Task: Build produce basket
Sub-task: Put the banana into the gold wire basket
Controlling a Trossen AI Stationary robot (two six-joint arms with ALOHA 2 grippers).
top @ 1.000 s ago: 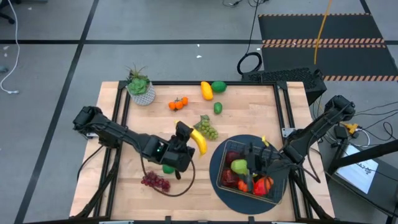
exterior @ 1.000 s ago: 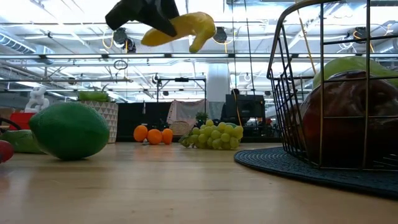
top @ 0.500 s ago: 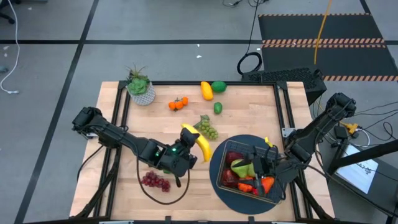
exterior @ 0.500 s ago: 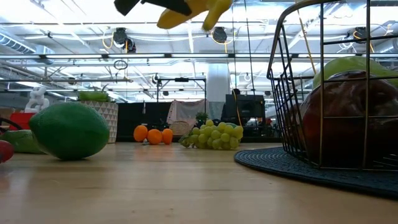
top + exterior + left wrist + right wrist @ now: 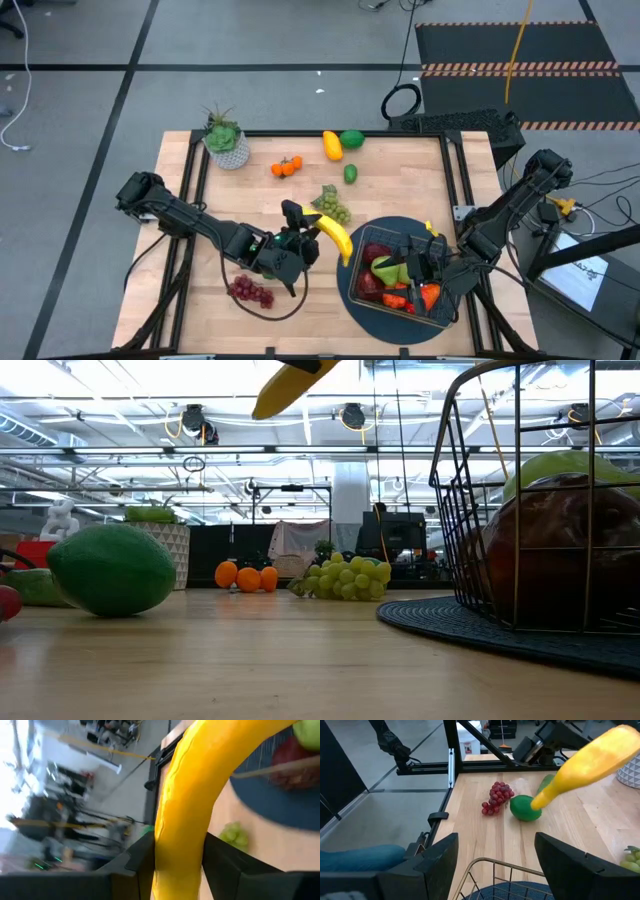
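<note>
My left gripper (image 5: 303, 232) is shut on the yellow banana (image 5: 334, 239), in the air just left of the basket (image 5: 448, 300). The dark wire basket stands on a round dark blue mat (image 5: 345, 285) and holds a green pear (image 5: 386, 268) and red fruit. My right gripper (image 5: 412, 268) hovers open over the basket's contents. In the right wrist view the banana (image 5: 585, 765) hangs above a lime (image 5: 522, 809) and purple grapes (image 5: 495, 797) lying on the table. The low view shows only the banana's tip (image 5: 290, 375) at its top edge. My left gripper pinches the banana near one end (image 5: 175, 862) between its two fingers (image 5: 140, 865). The rest of the banana sticks out past the fingertips toward the basket. It is lifted clear of the table.
Green grapes (image 5: 333, 205), small oranges (image 5: 286, 166), a yellow fruit (image 5: 332, 146) and two green fruits (image 5: 351, 139) lie toward the far edge. A potted plant (image 5: 225, 140) stands at the far left corner. Purple grapes (image 5: 250, 291) lie near the near edge.
My left gripper has carried the banana upward and to the right, toward the basket. In the low view the banana has risen until only its tip shows.
</note>
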